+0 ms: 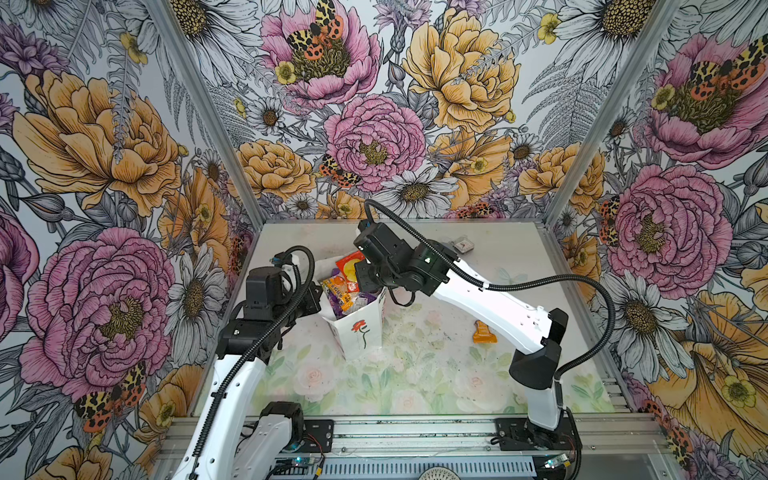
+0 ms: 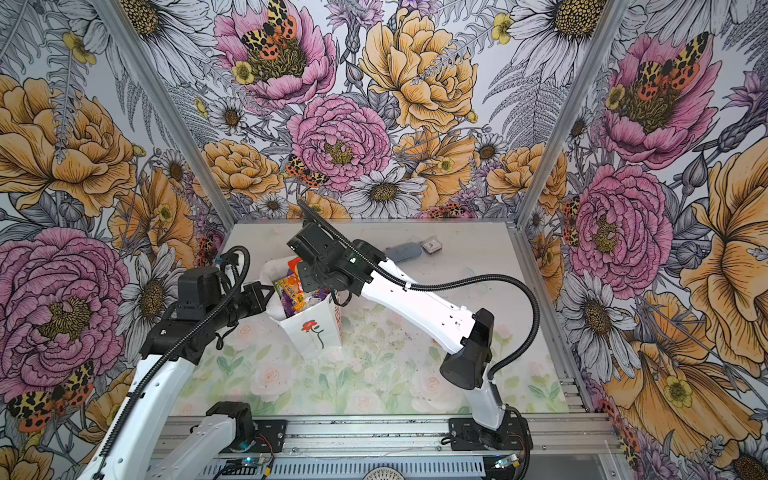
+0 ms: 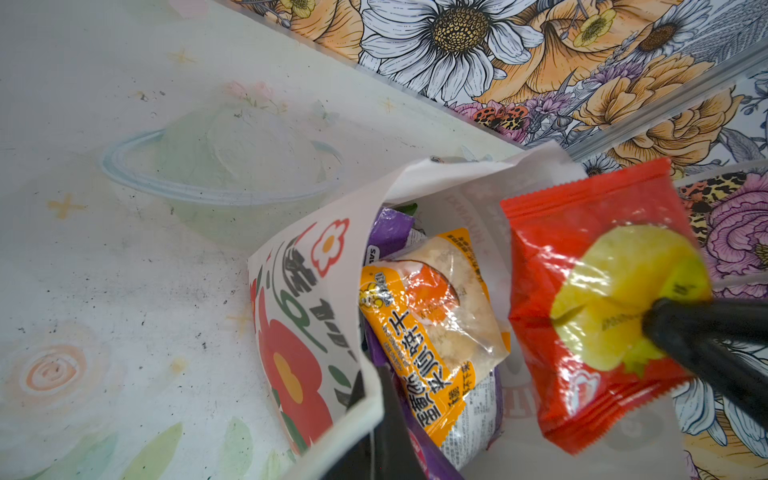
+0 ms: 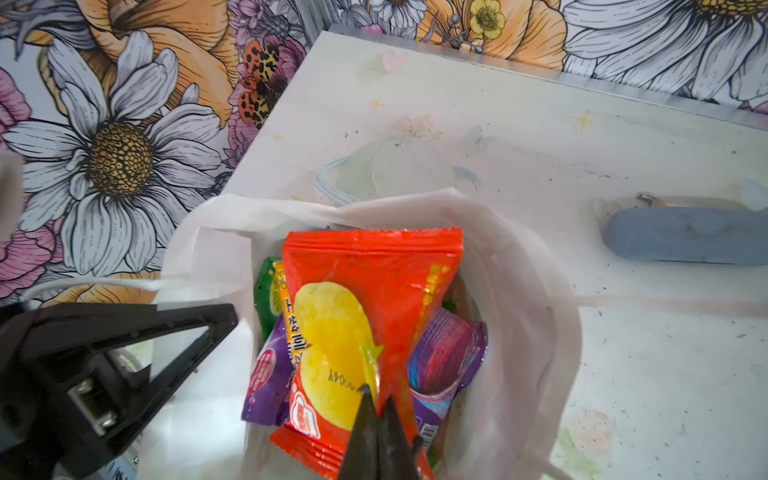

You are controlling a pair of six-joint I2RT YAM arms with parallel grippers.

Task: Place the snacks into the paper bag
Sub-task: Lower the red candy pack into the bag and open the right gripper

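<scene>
The white paper bag (image 1: 358, 332) (image 2: 316, 332) with a drawn red rose stands upright mid-table. My left gripper (image 3: 376, 419) (image 1: 316, 296) is shut on its left rim, one finger inside the wall and one outside. My right gripper (image 4: 376, 399) (image 3: 665, 324) is shut on a red-yellow snack packet (image 4: 374, 282) (image 3: 582, 291) (image 1: 348, 266), which hangs over the bag's open mouth. Inside the bag lie an orange packet (image 3: 432, 324), purple pouches (image 4: 449, 353) and a green packet (image 4: 268, 291). Another orange snack (image 1: 484, 332) lies on the table to the right, beside my right arm.
A grey-blue oblong case (image 4: 685, 235) (image 2: 403, 251) and a small square tag (image 1: 462, 246) (image 2: 432, 245) lie near the back wall. The bag's cord handle (image 4: 104, 286) hangs over its left side. Flowered walls close in the table on three sides.
</scene>
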